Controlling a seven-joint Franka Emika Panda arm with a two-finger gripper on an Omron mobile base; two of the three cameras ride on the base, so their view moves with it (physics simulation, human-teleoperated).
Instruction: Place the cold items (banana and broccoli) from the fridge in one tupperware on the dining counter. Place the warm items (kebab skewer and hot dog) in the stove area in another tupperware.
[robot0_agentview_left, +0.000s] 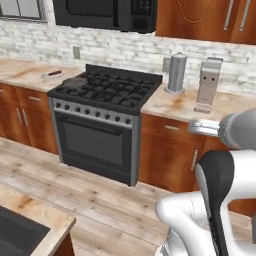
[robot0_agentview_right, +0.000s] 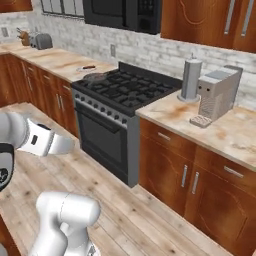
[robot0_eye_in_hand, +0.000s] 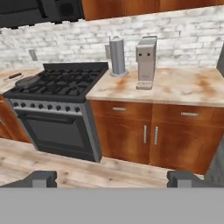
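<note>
Stove area (robot0_agentview_left: 107, 90) fills the centre-left of the left base view, a black range with grates and a knob row, well apart from the robot across the wood floor; a dark round pan or plate (robot0_agentview_left: 75, 82) rests on its left front grate, and a small reddish item (robot0_agentview_left: 53, 74) lies on the counter just left of it, too small to name; the gripper (robot0_eye_in_hand: 111, 178) sits at the bottom of the hand view, fingers spread wide and holding nothing. Risk, as I judge it: reaching from this far would overextend the arm, and the warm items could be mistaken at this range.
</note>
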